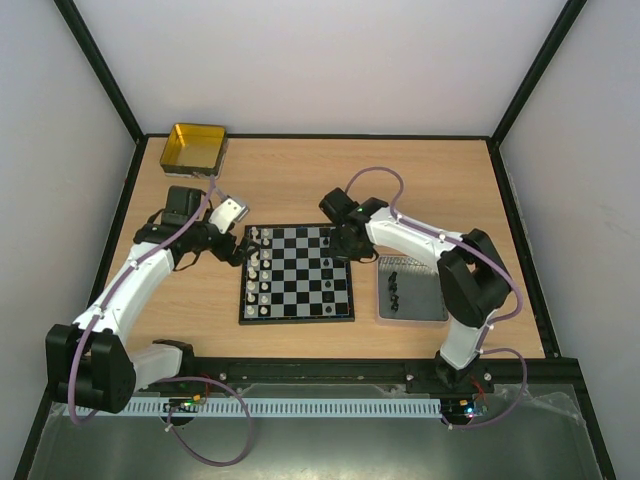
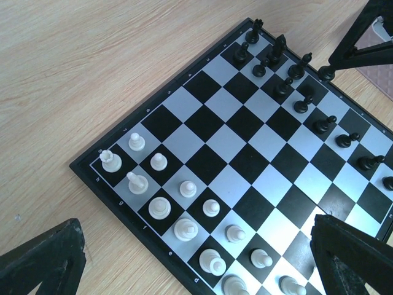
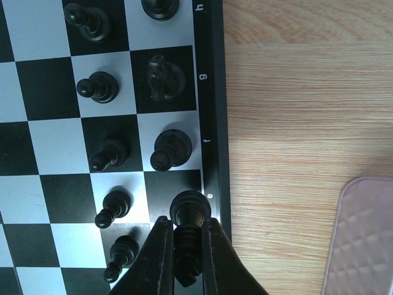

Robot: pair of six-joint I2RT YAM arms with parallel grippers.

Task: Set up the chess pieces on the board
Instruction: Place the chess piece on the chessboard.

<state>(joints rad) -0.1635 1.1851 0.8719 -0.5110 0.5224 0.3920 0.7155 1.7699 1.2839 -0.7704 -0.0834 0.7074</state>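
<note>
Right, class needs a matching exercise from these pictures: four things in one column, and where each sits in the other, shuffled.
Things:
1 yellow tin
2 grey tray
3 white pieces
4 black piece in the right jaws

Places:
A left side of the board
B far left corner of the table
C board's right edge
D right of the board

Pairs: 1-B, 2-D, 3-A, 4-C

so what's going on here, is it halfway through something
Two robot arms are setting up a chess game. The right gripper is shut on a black piece, holding it upright at the e square in the outer row of the board. The left gripper hangs open above the white pieces, which stand in two rows, and holds nothing. The other black pieces mostly stand in place; a few more lie on the grey tray beside the board.
</note>
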